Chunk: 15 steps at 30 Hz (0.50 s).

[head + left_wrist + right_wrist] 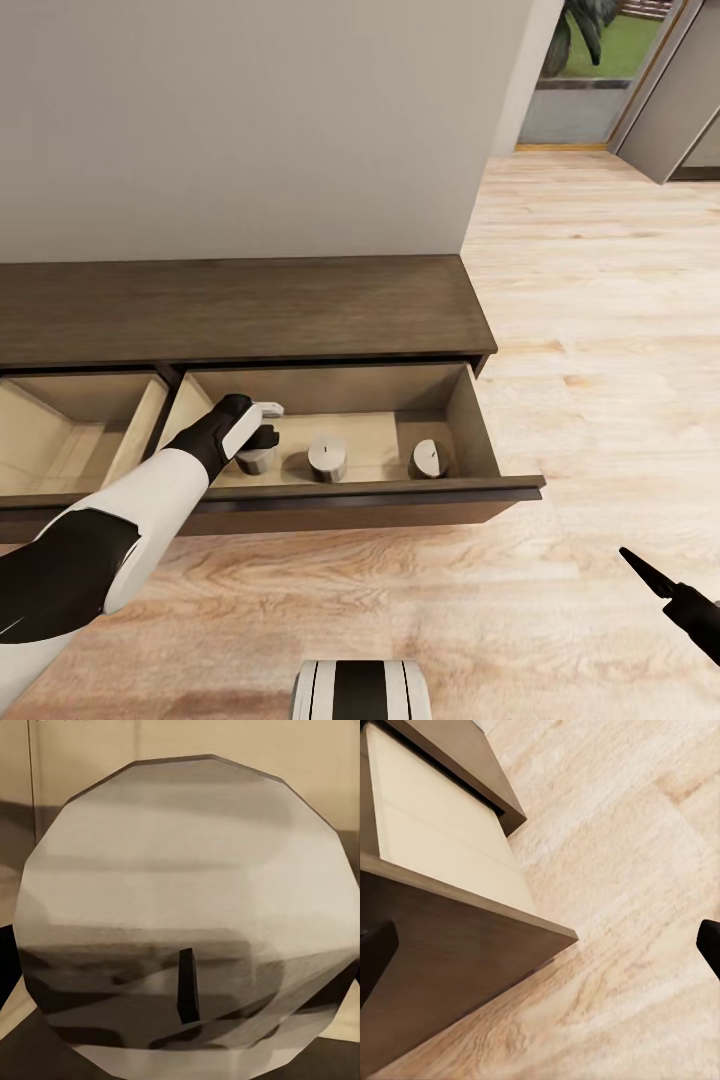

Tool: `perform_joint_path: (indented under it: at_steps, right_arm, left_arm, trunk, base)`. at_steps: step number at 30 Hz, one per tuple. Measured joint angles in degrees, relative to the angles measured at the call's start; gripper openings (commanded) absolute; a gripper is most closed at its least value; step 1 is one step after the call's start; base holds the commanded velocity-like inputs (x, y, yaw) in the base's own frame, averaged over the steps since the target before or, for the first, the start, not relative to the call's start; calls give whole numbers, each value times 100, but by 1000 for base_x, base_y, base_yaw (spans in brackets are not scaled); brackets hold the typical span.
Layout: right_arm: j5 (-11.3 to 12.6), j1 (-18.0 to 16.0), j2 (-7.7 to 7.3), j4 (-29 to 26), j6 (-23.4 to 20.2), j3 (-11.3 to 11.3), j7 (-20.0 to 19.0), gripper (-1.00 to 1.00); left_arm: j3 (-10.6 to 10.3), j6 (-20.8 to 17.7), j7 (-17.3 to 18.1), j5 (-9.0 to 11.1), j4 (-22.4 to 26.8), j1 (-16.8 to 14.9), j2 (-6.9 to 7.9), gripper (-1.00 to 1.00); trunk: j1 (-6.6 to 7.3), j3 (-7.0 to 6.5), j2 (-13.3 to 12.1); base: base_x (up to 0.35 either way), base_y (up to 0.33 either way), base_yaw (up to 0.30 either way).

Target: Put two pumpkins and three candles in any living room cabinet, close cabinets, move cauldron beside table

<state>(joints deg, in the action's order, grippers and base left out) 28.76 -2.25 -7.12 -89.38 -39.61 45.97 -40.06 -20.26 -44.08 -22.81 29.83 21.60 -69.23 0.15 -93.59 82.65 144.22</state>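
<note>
Open cabinet (300,330) drawer (470,420) holds three candles (327,458); left end effector (262,425) grip state unclear.

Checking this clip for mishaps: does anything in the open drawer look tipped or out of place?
No. The right-hand candle stands upright in the open drawer, like the middle candle. The left gripper is at the third candle.
</note>
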Motion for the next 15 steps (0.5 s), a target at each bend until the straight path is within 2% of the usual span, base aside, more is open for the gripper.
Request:
perform_joint_path:
  at_steps: [4,7,15]
  right_arm:
    - [0,0,0,0,0,0,0,100]
    - [-2,0,0,0,0,0,0,100]
    - [1,0,0,0,0,0,-2,100]
  left_arm:
    - [0,1,0,0,2,0,0,-100]
    - [1,0,3,6,2,1,0,-100]
    - [0,2,3,0,8,0,0,-100]
  trunk:
    - [0,0,0]
    - [-8,66,4]
    - [-8,67,4]
  base:
    - [0,0,0]
    - [0,0,0]
    - [0,0,0]
